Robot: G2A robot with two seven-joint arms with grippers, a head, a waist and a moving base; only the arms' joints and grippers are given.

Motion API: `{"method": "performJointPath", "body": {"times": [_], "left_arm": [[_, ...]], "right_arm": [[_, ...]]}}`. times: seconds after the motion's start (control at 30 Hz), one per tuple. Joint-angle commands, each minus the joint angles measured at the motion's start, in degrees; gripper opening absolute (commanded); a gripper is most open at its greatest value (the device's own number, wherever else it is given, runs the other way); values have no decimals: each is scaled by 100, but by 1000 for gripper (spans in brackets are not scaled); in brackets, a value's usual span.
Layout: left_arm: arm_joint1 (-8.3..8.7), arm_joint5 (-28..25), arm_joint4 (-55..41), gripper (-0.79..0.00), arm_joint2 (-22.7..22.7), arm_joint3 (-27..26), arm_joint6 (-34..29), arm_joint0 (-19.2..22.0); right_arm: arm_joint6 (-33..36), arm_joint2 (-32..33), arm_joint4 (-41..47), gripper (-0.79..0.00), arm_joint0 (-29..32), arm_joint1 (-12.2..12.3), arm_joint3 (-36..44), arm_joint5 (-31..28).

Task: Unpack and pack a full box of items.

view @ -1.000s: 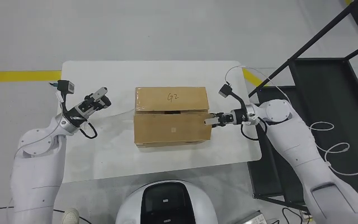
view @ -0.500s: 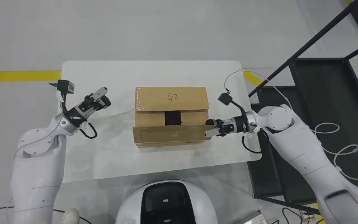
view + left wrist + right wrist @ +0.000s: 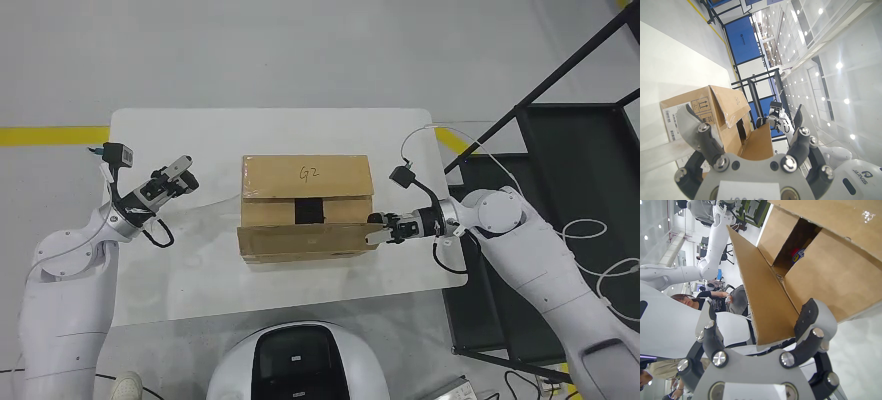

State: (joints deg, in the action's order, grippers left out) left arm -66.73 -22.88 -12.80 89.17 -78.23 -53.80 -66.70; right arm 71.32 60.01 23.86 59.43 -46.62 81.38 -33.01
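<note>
Near flap (image 3: pixel 300 241) of box (image 3: pixel 306 176) has been lifted by right gripper (image 3: pixel 374 222), jaws apart astride its edge; interior is exposed. Jaws of left gripper (image 3: pixel 183 177) are apart, idle. Unpacking is judged begun.

The right tool (image 3: pixel 373 223) has moved nearer the robot, lifting the near flap (image 3: pixel 305 241). A dark gap (image 3: pixel 309 211) opened.

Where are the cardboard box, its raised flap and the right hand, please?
cardboard box (image 3: pixel 270 176): top view, far top flap.
raised flap (image 3: pixel 762 298): right wrist view, inner face.
right hand (image 3: pixel 374 224): top view, between fingertips.
</note>
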Motion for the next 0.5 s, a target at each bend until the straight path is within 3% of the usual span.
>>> {"method": "performJointPath", "body": {"times": [0.0, 0.47], "left_arm": [[0, 0, 0, 0, 0, 0, 0, 0], [0, 0, 0, 0, 0, 0, 0, 0]], "right_arm": [[0, 0, 0, 0, 0, 0, 0, 0], [-30, -3, -3, 0, 11, -2, 11, 16]]}}
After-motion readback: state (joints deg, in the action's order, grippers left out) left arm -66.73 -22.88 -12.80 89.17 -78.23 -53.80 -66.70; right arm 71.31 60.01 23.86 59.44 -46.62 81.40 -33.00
